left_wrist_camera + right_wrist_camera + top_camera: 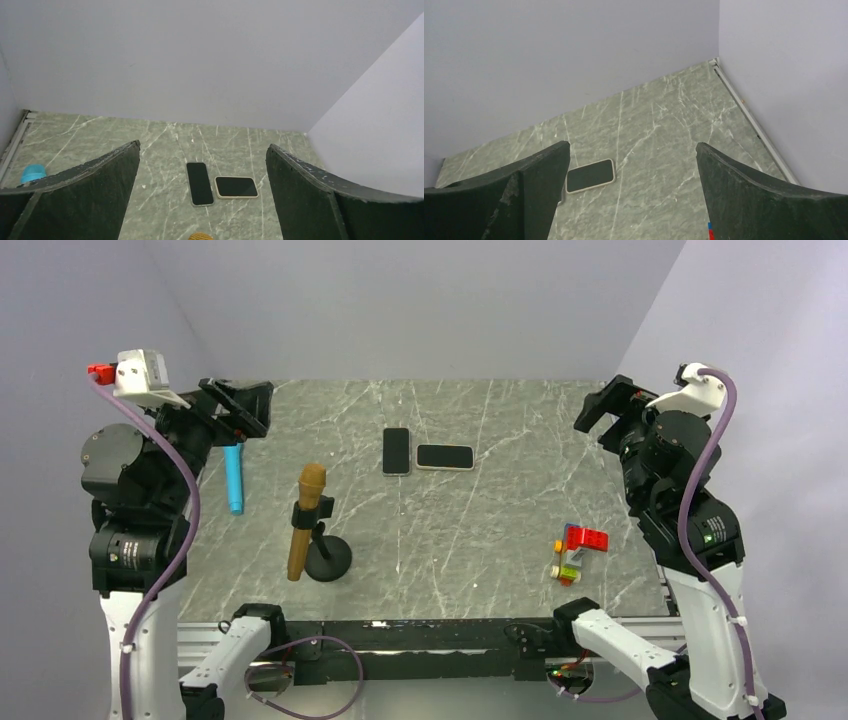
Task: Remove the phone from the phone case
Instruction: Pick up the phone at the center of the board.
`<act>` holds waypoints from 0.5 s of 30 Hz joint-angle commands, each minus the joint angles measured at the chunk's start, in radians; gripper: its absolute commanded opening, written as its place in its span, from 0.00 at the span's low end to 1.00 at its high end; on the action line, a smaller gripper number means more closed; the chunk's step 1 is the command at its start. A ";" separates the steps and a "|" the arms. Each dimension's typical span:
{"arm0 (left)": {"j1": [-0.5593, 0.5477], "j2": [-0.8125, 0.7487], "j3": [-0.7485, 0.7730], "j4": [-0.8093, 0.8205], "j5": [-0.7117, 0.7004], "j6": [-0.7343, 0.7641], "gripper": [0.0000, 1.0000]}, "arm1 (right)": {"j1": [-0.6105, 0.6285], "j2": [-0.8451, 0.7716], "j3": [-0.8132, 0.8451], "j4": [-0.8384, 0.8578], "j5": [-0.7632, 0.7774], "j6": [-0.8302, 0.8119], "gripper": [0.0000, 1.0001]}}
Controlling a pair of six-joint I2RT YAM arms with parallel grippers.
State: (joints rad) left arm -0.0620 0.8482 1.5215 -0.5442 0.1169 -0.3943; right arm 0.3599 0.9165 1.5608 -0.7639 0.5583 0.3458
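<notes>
Two flat black-faced items lie side by side at the table's middle back. One (pixel 397 451) has a grey rim and lies lengthwise; it also shows in the left wrist view (pixel 199 183). The other (pixel 445 457) has a cream rim and lies crosswise; it shows in the left wrist view (pixel 236 187) and the right wrist view (pixel 590 175). I cannot tell which is the phone and which the case. My left gripper (pixel 243 407) is raised at the far left, open and empty. My right gripper (pixel 603 410) is raised at the far right, open and empty.
A blue cylinder (pixel 234 478) lies at the left below my left gripper. A brown microphone (pixel 305 520) leans on a black round stand (pixel 328 558) at front left. A small stack of coloured bricks (pixel 577 549) sits at front right. Grey walls close the back and sides.
</notes>
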 commanded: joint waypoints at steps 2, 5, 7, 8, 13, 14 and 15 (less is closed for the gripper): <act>0.005 0.000 -0.019 0.003 0.047 0.036 0.99 | 0.004 0.035 -0.012 -0.045 0.061 0.024 1.00; 0.005 0.000 -0.031 -0.022 0.063 0.054 0.99 | 0.004 0.048 -0.021 -0.067 0.093 0.040 1.00; 0.005 -0.002 -0.042 -0.033 0.073 0.069 0.99 | 0.004 0.040 -0.035 -0.064 0.083 0.036 1.00; 0.005 -0.003 -0.048 -0.036 0.080 0.074 0.99 | 0.004 0.035 -0.045 -0.058 0.071 0.037 1.00; 0.004 0.047 -0.054 -0.048 0.216 0.103 0.97 | 0.004 0.030 -0.091 -0.050 0.012 0.072 1.00; 0.000 0.082 -0.034 -0.074 0.259 0.104 0.94 | 0.004 0.035 -0.093 -0.058 -0.002 0.079 1.00; -0.015 0.118 -0.018 -0.105 0.284 0.097 0.91 | 0.003 0.044 -0.094 -0.063 -0.016 0.083 1.00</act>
State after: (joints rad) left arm -0.0616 0.8684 1.4597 -0.5930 0.2382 -0.3286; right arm 0.3603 0.9573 1.4708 -0.8165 0.5892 0.3962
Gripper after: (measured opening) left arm 0.956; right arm 0.995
